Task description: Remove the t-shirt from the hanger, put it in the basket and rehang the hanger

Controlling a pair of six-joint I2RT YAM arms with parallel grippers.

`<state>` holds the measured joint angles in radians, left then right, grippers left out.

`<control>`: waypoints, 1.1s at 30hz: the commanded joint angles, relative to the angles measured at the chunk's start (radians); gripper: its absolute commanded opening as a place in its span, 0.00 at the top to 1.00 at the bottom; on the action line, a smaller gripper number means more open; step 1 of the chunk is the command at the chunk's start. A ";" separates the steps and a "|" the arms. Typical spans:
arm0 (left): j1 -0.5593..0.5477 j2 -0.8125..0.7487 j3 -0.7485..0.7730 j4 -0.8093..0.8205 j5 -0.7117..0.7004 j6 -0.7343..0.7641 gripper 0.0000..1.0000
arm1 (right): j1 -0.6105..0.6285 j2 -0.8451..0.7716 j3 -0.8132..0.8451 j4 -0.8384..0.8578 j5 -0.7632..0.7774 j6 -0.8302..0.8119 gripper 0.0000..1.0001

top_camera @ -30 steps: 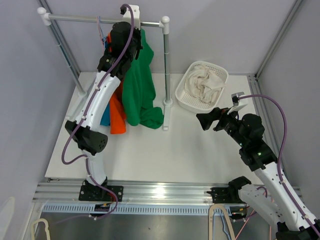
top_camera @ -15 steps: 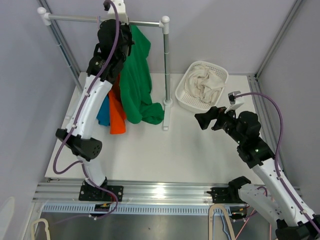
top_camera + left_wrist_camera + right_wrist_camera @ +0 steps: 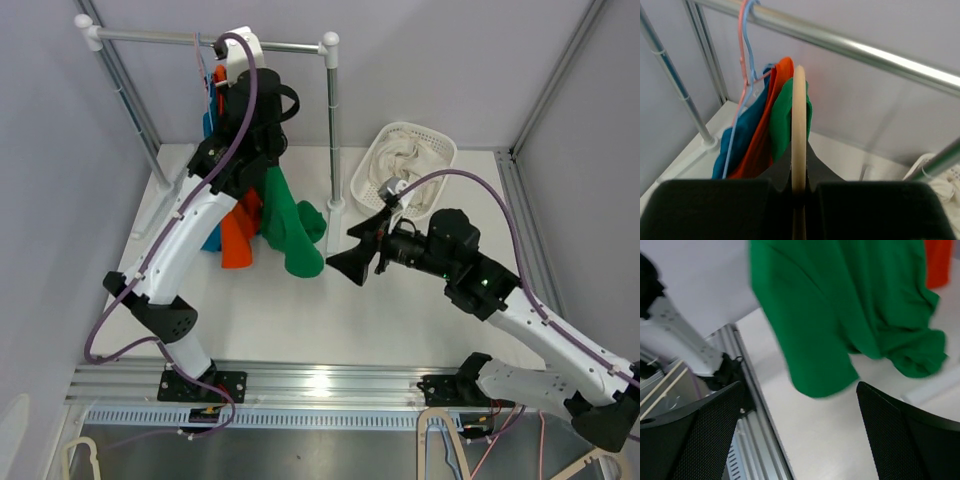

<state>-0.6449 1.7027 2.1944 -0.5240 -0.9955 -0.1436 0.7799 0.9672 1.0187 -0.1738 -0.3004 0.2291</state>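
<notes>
Right arm [image 3: 470, 285] has stretched leftward, spread fingers [image 3: 355, 265] nearing green t-shirt [image 3: 290, 225].

Top camera looking down on table [image 3: 400, 320], left wrist camera peering closely along hanger [image 3: 799, 125], right wrist camera facing green t-shirt [image 3: 840, 315], all three sharing it.

rail [image 3: 150, 36] far left, above table [image 3: 400, 320] | other garments [image 3: 235, 240] hang from rail | t-shirt [image 3: 285, 220] on hanger [image 3: 799, 125], just right of them | right gripper [image 3: 352, 262] just right of t-shirt's lower end | basket [image 3: 362, 188] far right on table, cloth [image 3: 405, 165] in it
</notes>
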 commanded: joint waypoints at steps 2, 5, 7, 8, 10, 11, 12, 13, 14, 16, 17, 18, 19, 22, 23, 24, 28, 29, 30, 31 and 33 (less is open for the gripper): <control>-0.041 -0.064 -0.012 -0.105 -0.094 -0.123 0.99 | 0.094 0.103 0.073 0.161 -0.147 -0.050 0.00; -0.042 -0.069 -0.009 -0.171 -0.058 -0.181 0.99 | 0.125 0.200 0.118 0.209 -0.168 -0.046 0.01; -0.044 -0.083 -0.012 -0.198 -0.049 -0.209 0.99 | 0.148 0.240 0.127 0.229 -0.129 -0.065 0.01; -0.044 -0.087 -0.015 -0.200 -0.034 -0.211 0.99 | 0.151 0.258 0.129 0.253 -0.132 -0.063 0.02; -0.044 -0.097 -0.027 -0.188 -0.023 -0.203 0.99 | 0.162 0.320 0.148 0.255 -0.143 -0.063 0.11; -0.044 -0.098 -0.030 -0.173 -0.023 -0.189 0.99 | 0.170 0.335 0.155 0.255 -0.147 -0.065 0.15; -0.042 -0.095 -0.028 -0.157 -0.023 -0.173 0.99 | 0.177 0.361 0.161 0.255 -0.149 -0.069 0.26; -0.042 -0.091 -0.019 -0.142 -0.025 -0.153 0.99 | 0.188 0.366 0.167 0.249 -0.135 -0.073 0.70; -0.041 -0.083 -0.016 -0.137 -0.020 -0.148 0.99 | 0.206 0.369 0.167 0.244 -0.128 -0.073 0.92; -0.020 -0.080 -0.012 -0.130 0.026 -0.152 0.99 | 0.228 0.340 0.149 0.220 -0.103 -0.076 1.00; -0.004 -0.077 -0.006 -0.143 0.061 -0.169 0.99 | 0.270 0.320 0.138 0.206 -0.085 -0.079 1.00; 0.014 -0.065 0.005 -0.162 0.130 -0.197 0.99 | 0.297 0.294 0.123 0.194 -0.062 -0.082 1.00; 0.051 -0.058 0.007 -0.166 0.155 -0.223 0.99 | 0.327 0.236 0.104 0.177 -0.036 -0.082 1.00; 0.099 -0.019 0.007 -0.148 0.188 -0.225 0.99 | 0.468 0.132 0.006 0.146 0.065 -0.050 1.00; 0.106 -0.009 0.014 -0.136 0.189 -0.223 0.99 | 0.496 0.113 -0.056 0.152 0.081 -0.007 1.00; 0.113 0.000 0.011 -0.120 0.190 -0.221 0.99 | 0.557 0.104 -0.092 0.161 0.108 0.016 1.00; 0.134 0.055 0.101 -0.128 0.227 -0.220 0.99 | 0.642 0.148 -0.261 0.296 0.187 0.142 1.00; 0.134 0.067 0.131 -0.157 0.241 -0.232 0.99 | 0.641 0.197 -0.284 0.313 0.204 0.163 1.00; 0.134 0.074 0.192 -0.219 0.253 -0.264 0.99 | 0.633 0.220 -0.305 0.326 0.237 0.182 1.00; 0.133 0.069 0.199 -0.244 0.271 -0.280 0.99 | 0.618 0.240 -0.301 0.333 0.256 0.182 1.00; 0.133 0.039 0.194 -0.281 0.375 -0.303 0.99 | 0.557 0.277 -0.276 0.323 0.271 0.181 1.00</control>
<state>-0.5350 1.7905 2.2997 -0.8501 -0.7219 -0.3763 1.3586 1.2076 0.7452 0.1516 -0.0360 0.3363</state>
